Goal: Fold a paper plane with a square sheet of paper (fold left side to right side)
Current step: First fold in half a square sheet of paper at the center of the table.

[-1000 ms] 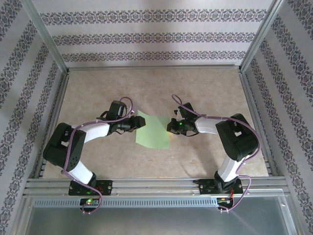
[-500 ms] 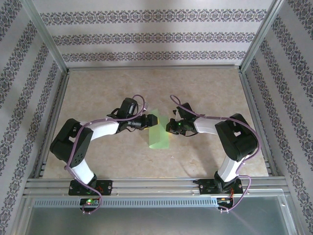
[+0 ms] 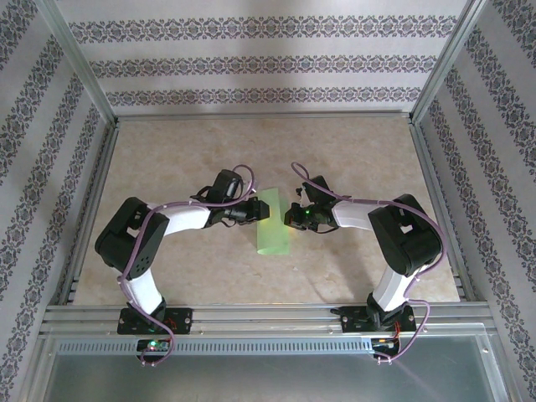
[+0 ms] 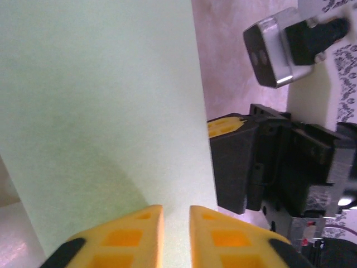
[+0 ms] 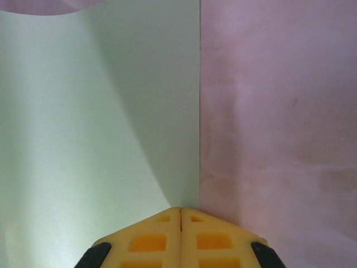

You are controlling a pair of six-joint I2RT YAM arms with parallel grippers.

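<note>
**Two arms at work on a paper fold.** The left gripper (image 3: 254, 209) is above the folded square sheet of paper (image 3: 273, 224), its jaws drawn to a narrow slit. It has let go of the edge it folded over, and the light-green sheet is arching over beyond its fingertips toward the opposite gripper.

In the left wrist view the paper is spreading ahead of and to the left of the yellow fingers (image 4: 120, 234). Its straight edge is running away just past the gap between them.

The right gripper (image 3: 291, 219) is facing the left one, with the sheet lying between the two. Its jaws are pressed fully together. In the right wrist view the joined tips (image 5: 180, 211) are sitting just inside the paper's border. The sheet is stretching ahead and to their left, and bare pinkish table is lying ahead and to their right. Whether those tips are pressing the paper down or merely touching it cannot be told. A soft shadow is falling across the sheet ahead of the closed tips.
</note>
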